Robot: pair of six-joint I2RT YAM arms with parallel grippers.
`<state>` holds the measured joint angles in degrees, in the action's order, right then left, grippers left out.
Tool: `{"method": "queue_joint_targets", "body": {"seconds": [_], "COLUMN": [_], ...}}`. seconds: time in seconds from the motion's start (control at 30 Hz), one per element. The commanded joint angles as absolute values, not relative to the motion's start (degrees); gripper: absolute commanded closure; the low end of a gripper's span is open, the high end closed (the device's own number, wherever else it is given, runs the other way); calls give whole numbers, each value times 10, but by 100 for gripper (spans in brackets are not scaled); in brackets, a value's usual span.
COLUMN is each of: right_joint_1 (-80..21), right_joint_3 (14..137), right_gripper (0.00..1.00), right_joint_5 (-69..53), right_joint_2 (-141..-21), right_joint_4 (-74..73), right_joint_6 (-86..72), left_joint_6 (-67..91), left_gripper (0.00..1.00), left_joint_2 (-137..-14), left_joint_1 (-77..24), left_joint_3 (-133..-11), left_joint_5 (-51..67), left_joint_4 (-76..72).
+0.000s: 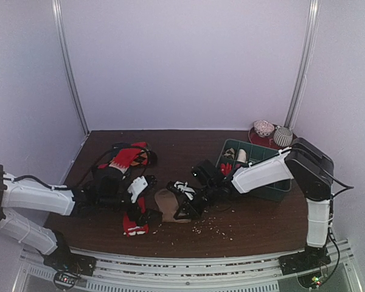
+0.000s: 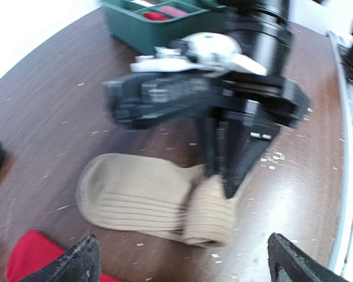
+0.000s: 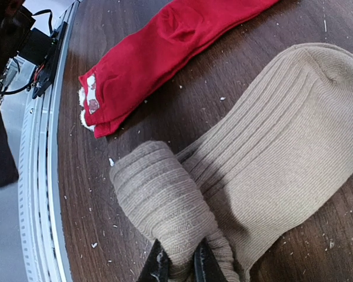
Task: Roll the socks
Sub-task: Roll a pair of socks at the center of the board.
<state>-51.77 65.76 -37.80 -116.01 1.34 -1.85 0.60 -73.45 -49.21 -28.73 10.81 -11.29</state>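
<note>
Tension seemed key: right gripper [image 3: 181, 261] pinched the tan sock [image 3: 282, 135] by its rolled end at 6 o'clock, left gripper [image 2: 185, 264] hung open.

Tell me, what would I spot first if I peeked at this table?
The tan sock lies in the middle of the dark table, one end curled into a fat roll. The right gripper pinches that roll. A bright red sock lies flat beside it.

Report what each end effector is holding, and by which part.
The right end effector pinches the tan sock by its rolled-over end. The left end effector is open and holds nothing.
</note>
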Motion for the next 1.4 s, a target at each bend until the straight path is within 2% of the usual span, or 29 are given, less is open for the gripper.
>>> {"method": "queue_joint_targets", "body": {"seconds": [0.0, 0.3, 0.7, 0.8, 0.97, 1.17, 1.2, 1.23, 1.37], "right_joint_1": [-515, -515, -515, -515, -516, -517, -516, -516, -516], "right_joint_3": [620, 653, 671, 672, 671, 669, 669, 670, 675], "right_gripper": [92, 92, 91, 91, 92, 90, 89, 88, 83], "right_joint_5": [-271, -270, -267, -267, -267, -269, -271, -273, -273], "right_joint_2": [-1232, -1244, -1248, -1247, -1246, -1243, -1241, -1238, -1223], "right_joint_4": [-217, -270, -298, -299, -297, -288, -286, -283, -269], "right_joint_6": [-23, -5, 7, 8, 8, 5, 5, 4, 1], "left_joint_6": [-15, -24, -3, 3, 12, 21, 23, 27, 54], "left_gripper": [2, 8, 32, 45, 54, 85, 95, 100, 100], "left_joint_2": [-756, -869, -942, -957, -973, -979, -982, -986, -1004], "left_joint_1": [-503, -508, -534, -541, -547, -547, -547, -547, -548], "left_joint_3": [-262, -305, -326, -327, -329, -336, -337, -339, -327], "left_joint_5": [140, 157, 190, 194, 190, 199, 198, 197, 200], "left_joint_4": [-244, -293, -287, -287, -280, -281, -278, -274, -276]}}
